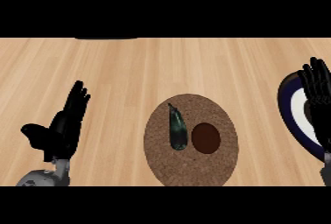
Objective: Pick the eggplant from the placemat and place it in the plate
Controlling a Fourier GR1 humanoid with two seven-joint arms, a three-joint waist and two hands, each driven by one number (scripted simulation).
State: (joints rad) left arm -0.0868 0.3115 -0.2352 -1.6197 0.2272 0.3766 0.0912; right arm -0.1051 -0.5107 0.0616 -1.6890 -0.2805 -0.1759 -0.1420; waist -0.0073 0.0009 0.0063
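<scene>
Currently both hands are showing w/ fingers straight and holding nothing. L hand is resting at the left side of the view, fingers pointing up and thumb sticking out to its own left, grey forearm coming in from the lower edge. R hand is sitting at the far right edge, fingers also straight and pointing up, released, overlapping the plate as seen from above; can't tell if it's touching the plate or hovering over it.

Plate is lying directly under and just left of the R hand: dark blue rim, white band inside, partly cut off by the view's edge and partly hidden by the hand.

Eggplant is lying between the two hands, well apart from both, closer to centre. It's dark green-black, long and slim, stem end pointing away from the robot. It's resting on the left half of a round brown placemat. Just to the eggplant's right, on the R-hand side, a dark reddish-brown oval is sitting on the same placemat.

Everything is resting on a light wooden table.
</scene>
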